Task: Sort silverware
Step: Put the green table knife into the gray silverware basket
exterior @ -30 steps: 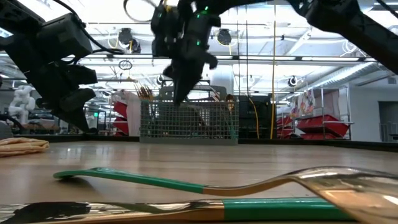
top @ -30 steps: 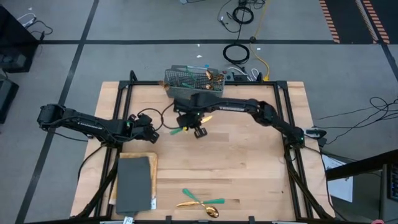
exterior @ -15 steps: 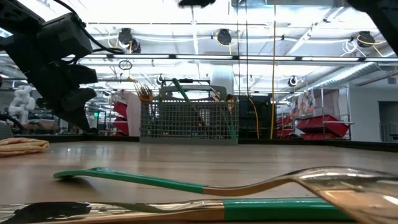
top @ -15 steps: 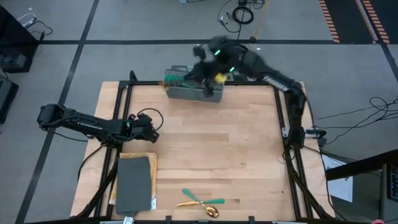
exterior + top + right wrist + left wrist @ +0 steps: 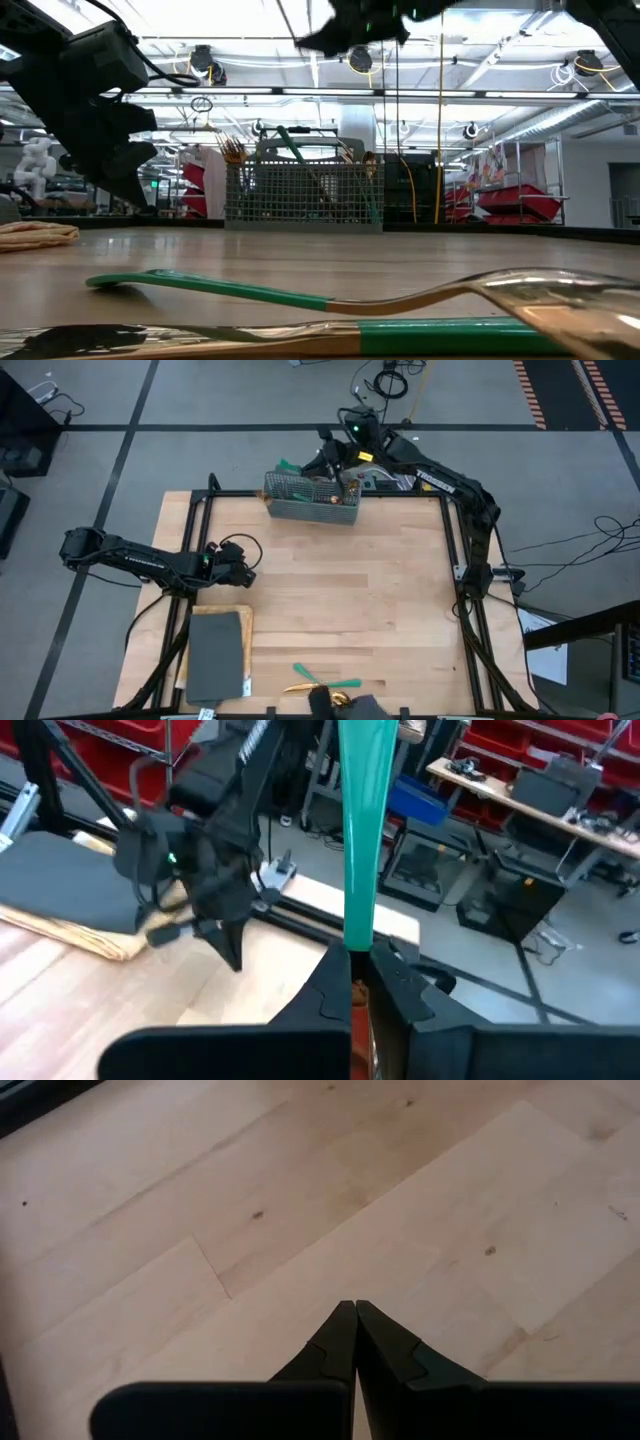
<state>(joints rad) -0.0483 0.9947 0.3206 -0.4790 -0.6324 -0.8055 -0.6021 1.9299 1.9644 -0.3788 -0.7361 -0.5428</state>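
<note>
Teal handle [image 5: 358,830] was up in the air, pinched between the pressed-together fingers of the right tool [image 5: 352,960], which hung high above the basket, at the far edge of the worktop [image 5: 330,600]. From the wrist camera the handle ran straight away from the fingers; the gold head was not in view, so fork, spoon or knife, I could not tell. More teal handles stood in the basket. Down at the near edge, a couple of loose pieces [image 5: 322,684] lay crossed on the wood, and in the low view one [image 5: 330,295] stretched across the front, green shaft and shiny gold head.

Left tool [image 5: 355,1342] was pressed together on nothing, poised over bare wood at the left side, near the grey pad [image 5: 216,655].

These pieces looked light, stiff and slim, and that polished gold should be slick. A grip mid-handle, near the balance point, seemed safest; held right at the end, the piece could swing or twist. Lying flat, they offered little to get under.
</note>
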